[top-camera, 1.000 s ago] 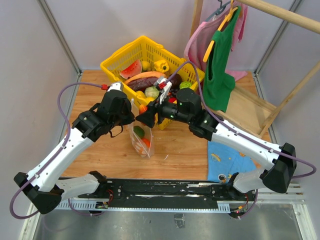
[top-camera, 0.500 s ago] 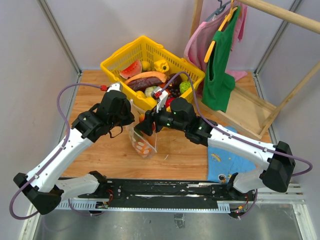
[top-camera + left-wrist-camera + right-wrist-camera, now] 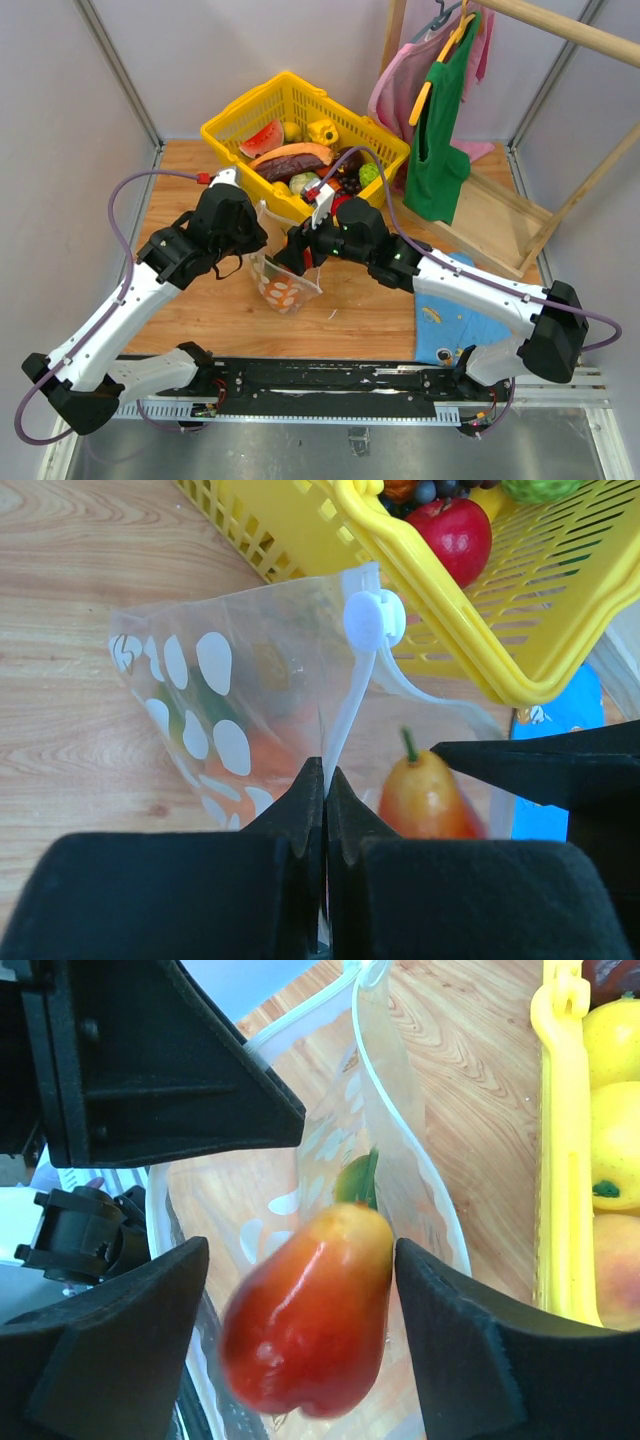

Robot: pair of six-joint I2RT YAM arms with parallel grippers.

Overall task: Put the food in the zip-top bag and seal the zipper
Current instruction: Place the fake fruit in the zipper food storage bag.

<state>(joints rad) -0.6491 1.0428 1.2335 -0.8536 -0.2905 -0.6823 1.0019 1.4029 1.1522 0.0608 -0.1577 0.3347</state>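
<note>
Zip-top bag (image 3: 200,680) gapes beside basket (image 3: 440,590), left jaws pinching its zipper (image 3: 345,715), right jaws spread around pear (image 3: 310,1310)

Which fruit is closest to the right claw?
The red-orange pear, between the right gripper's fingers at the zip-top bag's open mouth. The yellow fruits lie aside in the yellow basket.

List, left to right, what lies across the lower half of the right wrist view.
One pincer finger → red-orange pear → other pincer finger → yellow basket rim → pale orange fruit.
</note>
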